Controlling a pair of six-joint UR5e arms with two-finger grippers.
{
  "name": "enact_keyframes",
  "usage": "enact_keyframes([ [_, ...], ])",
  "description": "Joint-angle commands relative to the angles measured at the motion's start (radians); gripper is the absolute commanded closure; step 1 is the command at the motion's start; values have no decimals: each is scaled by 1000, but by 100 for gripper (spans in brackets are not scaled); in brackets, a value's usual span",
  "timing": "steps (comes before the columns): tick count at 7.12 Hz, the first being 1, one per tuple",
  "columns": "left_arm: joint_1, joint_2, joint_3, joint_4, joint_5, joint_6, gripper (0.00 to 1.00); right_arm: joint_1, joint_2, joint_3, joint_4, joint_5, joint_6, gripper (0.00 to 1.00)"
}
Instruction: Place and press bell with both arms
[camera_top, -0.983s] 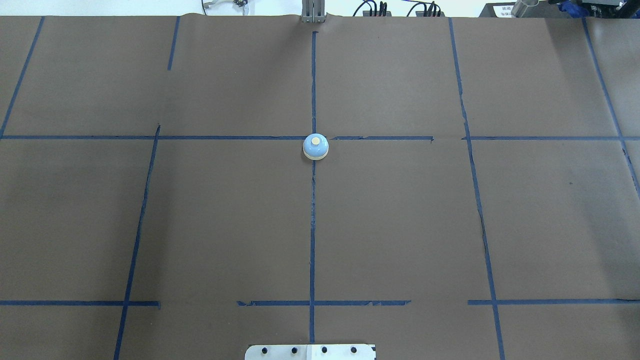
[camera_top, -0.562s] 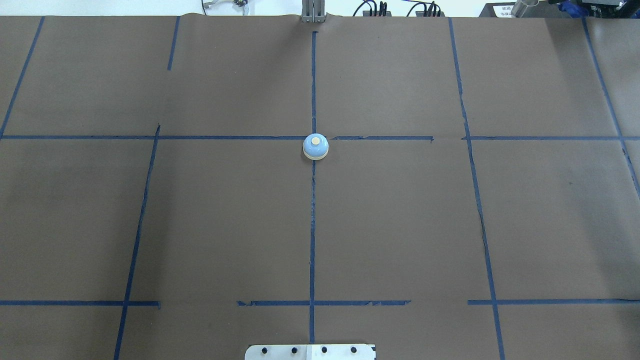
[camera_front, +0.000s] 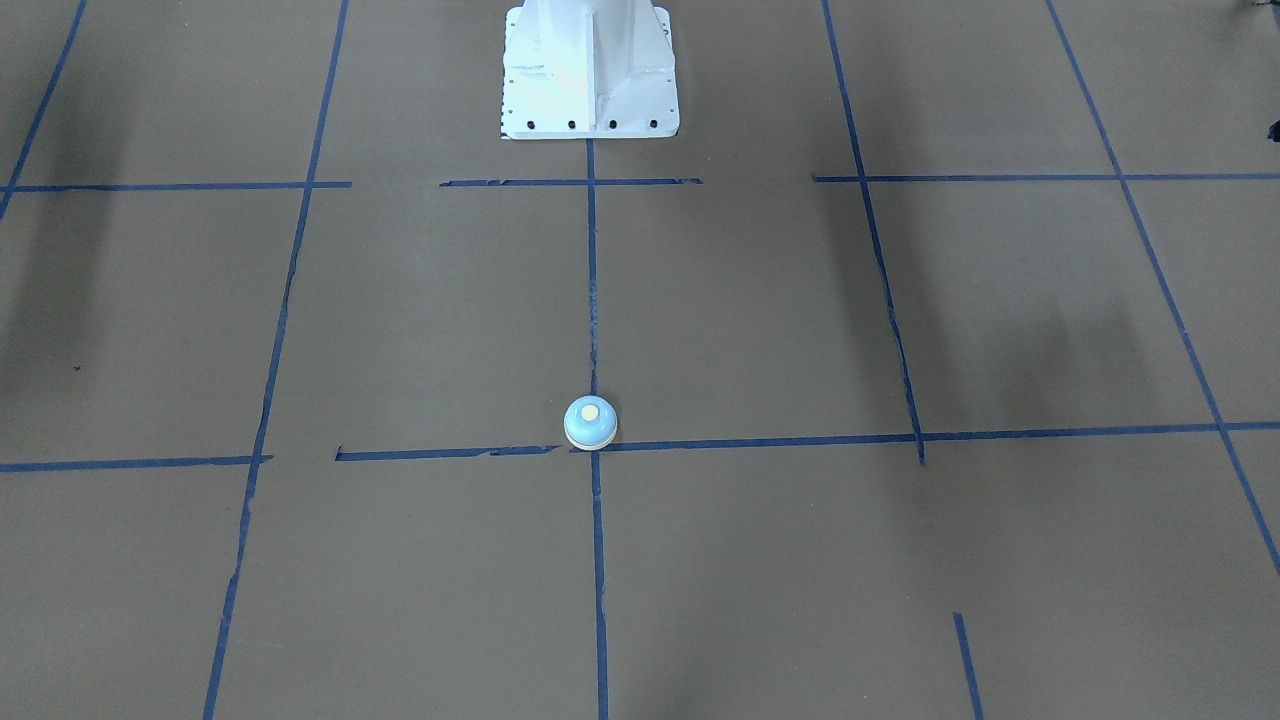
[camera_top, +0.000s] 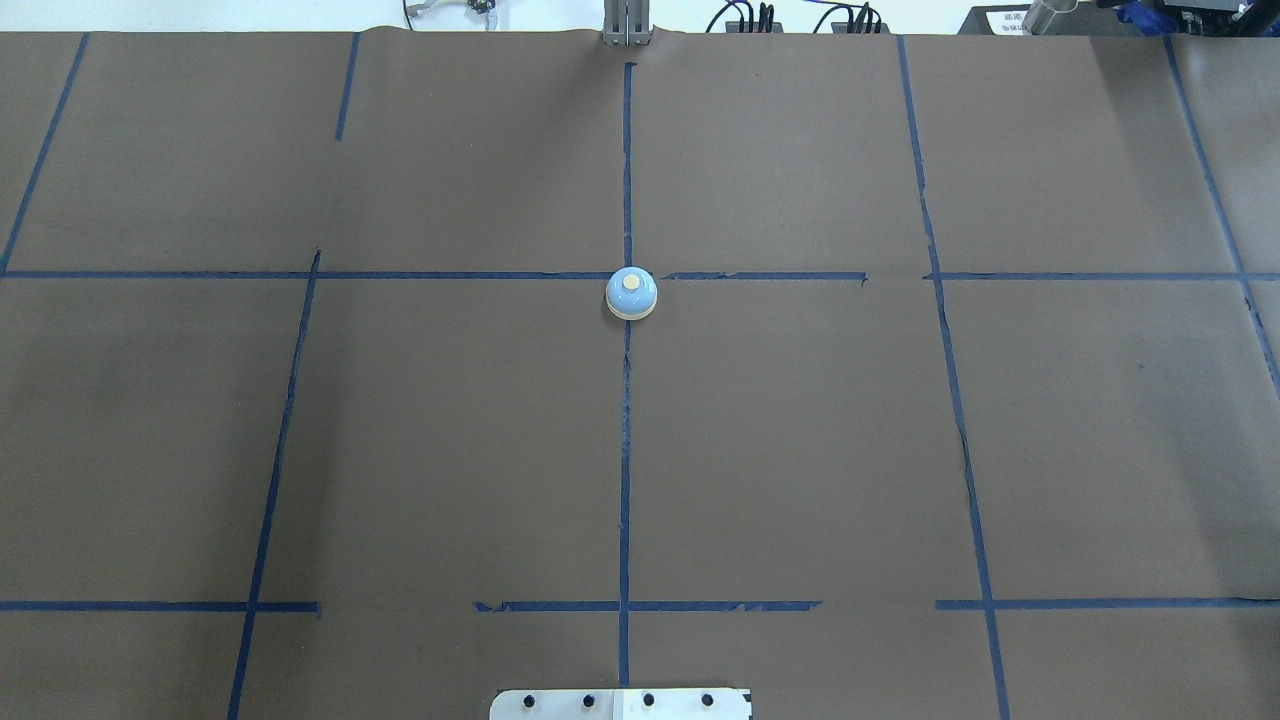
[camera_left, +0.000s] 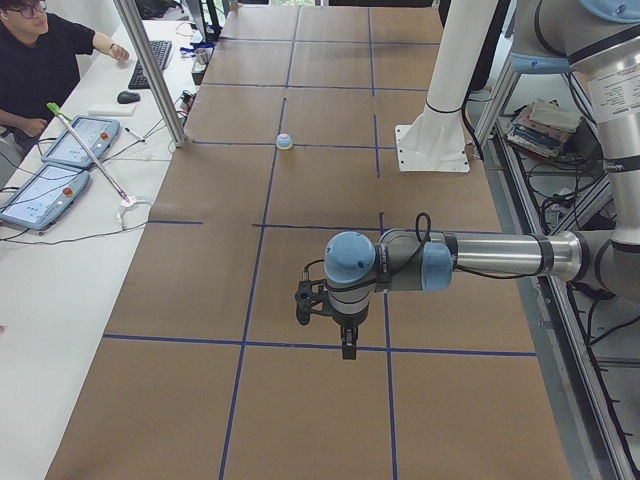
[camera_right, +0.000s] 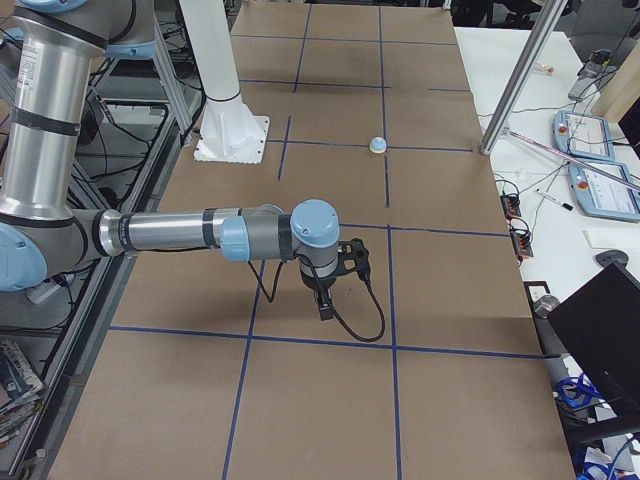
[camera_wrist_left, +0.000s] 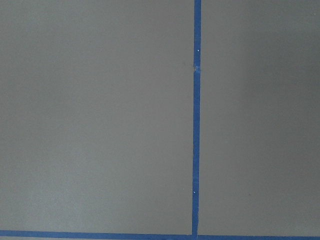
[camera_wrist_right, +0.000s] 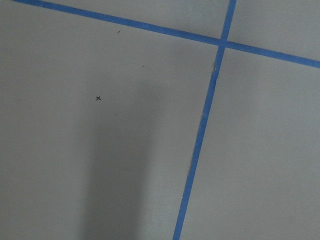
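1. Brown paper covers a wide table (camera_top: 800, 450), and blue tape lines (camera_top: 625, 450) mark it into a grid. A white bolted pedestal (camera_front: 590, 70) stands at the robot's edge.
2. The left gripper (camera_left: 344, 335) points down above the paper at the end of the left arm (camera_left: 480, 258), which reaches out level over the table's left end. It appears only in a side view, so I cannot tell whether its jaws are apart or closed. It is well apart from the bell.
3. The right gripper (camera_right: 324, 300) hangs the same way from the right arm (camera_right: 170, 232) over the table's right end. Its jaw state also cannot be told, and it too is far from the bell.
4. Both wrist cameras show only paper and tape.
5. The bell (camera_top: 631, 294) is light blue with a cream button. It sits upright at the table's middle, on the crossing of two tape lines, beyond the pedestal on the far side from the robot.
6. Compared with one second ago, the overhead view is unchanged, and the bell rests on the same crossing.
7. Counted: one bell, two arms, two grippers and one pedestal. One operator (camera_left: 40, 60) sits at a side desk with two teach pendants (camera_left: 80, 140).
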Motion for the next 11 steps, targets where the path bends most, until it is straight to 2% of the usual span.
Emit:
enact_keyframes([
  [1,0,0,1,0,0,0,0,-41,43,14,87,8,76,0],
  [2,0,0,2,0,0,0,0,-108,121,14,77,28,112,0],
  [3,-1,0,1,0,0,0,0,-197,205,17,78,28,248,0],
  [4,0,0,1,0,0,0,0,-290,306,15,80,17,367,7],
  [5,0,0,1,0,0,0,0,-390,410,12,75,-3,510,24],
  [6,0,0,1,0,0,0,0,-528,516,8,74,-88,713,43],
  [7,0,0,1,0,-2,0,0,-690,624,-17,71,-244,919,61],
  [8,0,0,2,0,0,0,0,-787,796,-138,69,-324,1097,82],
  [9,0,0,2,0,0,0,0,-846,977,-316,71,-375,1181,98],
  [11,0,0,2,2,0,0,0,-897,1231,-617,74,-448,1252,100],
])
